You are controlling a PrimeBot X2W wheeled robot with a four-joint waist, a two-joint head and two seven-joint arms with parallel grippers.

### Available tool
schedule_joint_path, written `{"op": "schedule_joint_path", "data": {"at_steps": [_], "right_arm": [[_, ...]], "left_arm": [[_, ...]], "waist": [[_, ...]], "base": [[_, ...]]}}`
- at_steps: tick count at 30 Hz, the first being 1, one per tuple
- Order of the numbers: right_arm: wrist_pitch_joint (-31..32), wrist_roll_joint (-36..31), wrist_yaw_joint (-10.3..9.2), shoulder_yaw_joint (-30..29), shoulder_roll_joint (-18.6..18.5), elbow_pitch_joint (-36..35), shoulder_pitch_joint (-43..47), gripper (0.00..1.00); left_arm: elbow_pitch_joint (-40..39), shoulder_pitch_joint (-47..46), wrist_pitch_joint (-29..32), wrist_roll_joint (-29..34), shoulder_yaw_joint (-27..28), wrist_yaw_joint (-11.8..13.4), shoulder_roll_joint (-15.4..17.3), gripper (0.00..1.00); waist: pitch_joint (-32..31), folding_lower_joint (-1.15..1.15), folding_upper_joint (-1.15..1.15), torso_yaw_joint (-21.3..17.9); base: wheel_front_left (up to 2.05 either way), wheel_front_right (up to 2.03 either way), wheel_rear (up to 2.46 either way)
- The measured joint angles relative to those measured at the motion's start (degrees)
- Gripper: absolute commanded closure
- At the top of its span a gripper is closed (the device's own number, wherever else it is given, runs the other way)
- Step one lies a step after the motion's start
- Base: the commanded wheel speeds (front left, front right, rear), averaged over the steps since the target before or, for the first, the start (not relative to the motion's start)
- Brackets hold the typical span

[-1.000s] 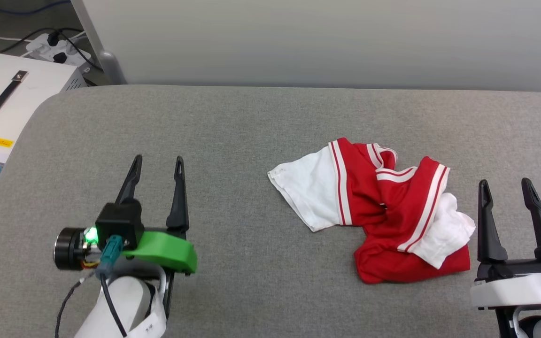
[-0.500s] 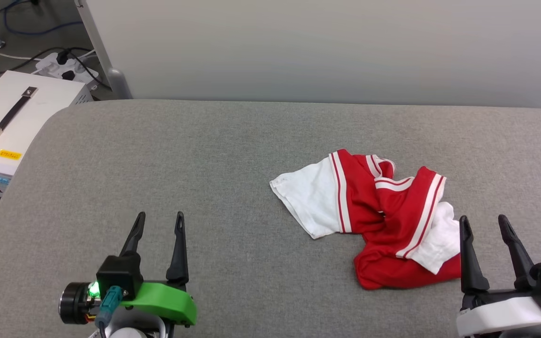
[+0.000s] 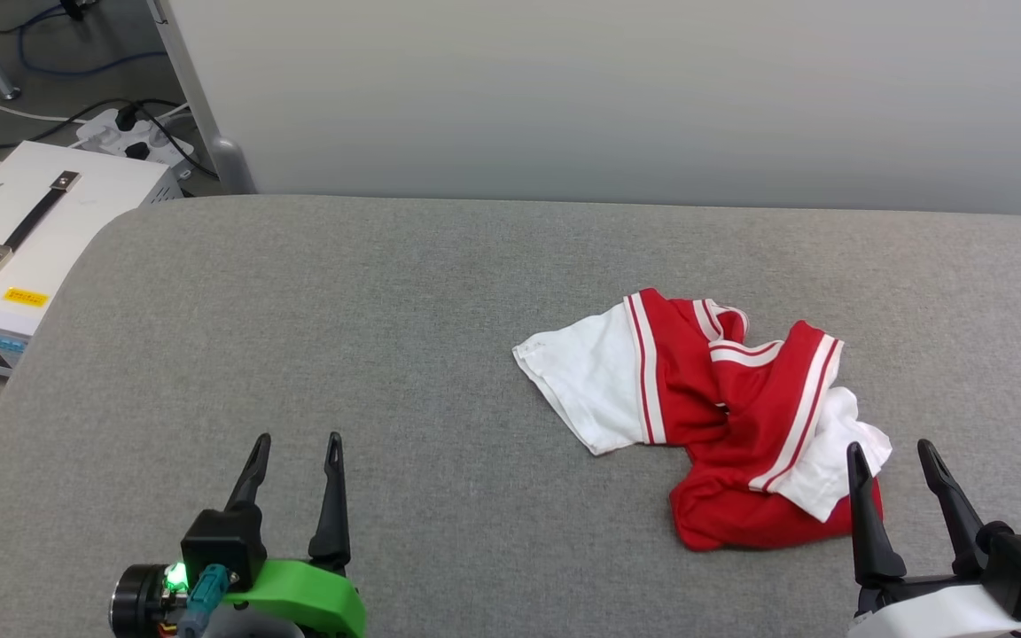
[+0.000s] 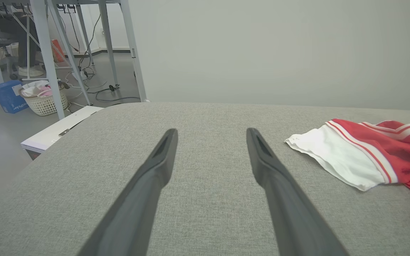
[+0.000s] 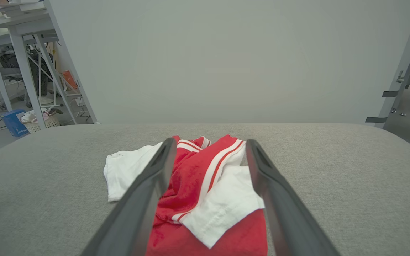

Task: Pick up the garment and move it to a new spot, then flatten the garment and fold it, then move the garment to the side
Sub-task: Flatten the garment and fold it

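The garment [image 3: 732, 416] lies crumpled on the grey padded table [image 3: 386, 354], right of centre: red cloth with white sleeves and red-and-white striped trim. Its lettering and number are hidden in the folds. My right gripper [image 3: 892, 454] is open at the lower right, fingertips at the garment's near right edge, nothing between them. In the right wrist view the garment [image 5: 205, 185] lies ahead between the open fingers [image 5: 148, 192]. My left gripper [image 3: 296, 446] is open at the lower left, well apart from the cloth. The left wrist view shows the garment [image 4: 365, 153] off to the right.
A white equipment box [image 3: 23, 239] with a handle stands on the floor beyond the table's left edge, with a power strip [image 3: 129, 133] and cables behind it. A pale wall runs behind the table. Bare grey surface spreads left of the garment.
The head camera has tilted, shifting the whole scene downward in the picture. Both grippers have drawn back toward the near edge, still open. The garment lies as before.
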Motion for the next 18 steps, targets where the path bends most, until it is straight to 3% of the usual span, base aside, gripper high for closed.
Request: {"op": "schedule_joint_path", "data": {"at_steps": [18], "right_arm": [[0.0,-1.1,0.0,-1.0,0.0,-0.3,-0.2,0.0]], "left_arm": [[1.0,0.1,0.0,2.6,2.5,-2.0,-2.1,0.0]], "waist": [[0.1,0.0,0.0,0.1]], "base": [[0.0,0.0,0.0]]}}
